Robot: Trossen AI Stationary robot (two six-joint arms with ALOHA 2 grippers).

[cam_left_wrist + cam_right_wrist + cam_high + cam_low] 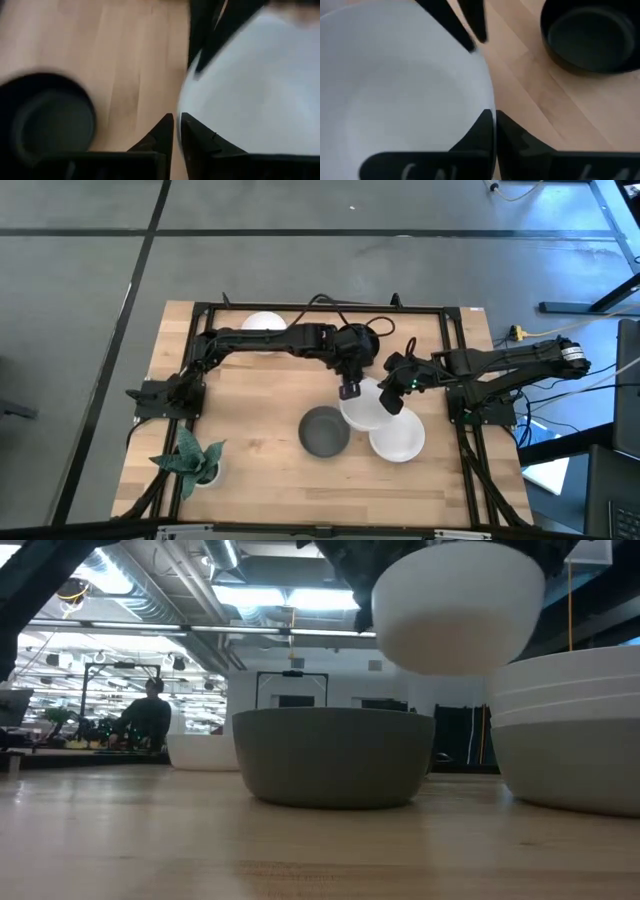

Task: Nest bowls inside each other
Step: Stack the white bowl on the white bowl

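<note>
Both grippers hold one white bowl (366, 406), which shows lifted above the table in the low view (460, 605). My left gripper (349, 389) is shut on its left rim and my right gripper (392, 397) on its right rim. A dark grey bowl (324, 431) stands on its base on the table just near-left of it. A stack of nested white bowls (398, 438) stands near-right of it and also shows in the low view (575, 730). Another white bowl (263, 326) stands at the far side. My left gripper (177, 127) pinches the white bowl's rim (186, 107) on its left side, one finger inside and one outside, coming from above and pointing down. The bowl is upright and clear of the table. My right gripper (494, 125) pinches the rim (487, 100) on the opposite, right side, one finger inside and one outside, from above. The bowl hangs level between both grippers.
A small green potted plant (196, 461) stands near the table's near-left corner. A dark frame (300, 308) runs round the tabletop. Bare wood lies left of the dark grey bowl. A person (148, 718) sits far off in the room behind.
</note>
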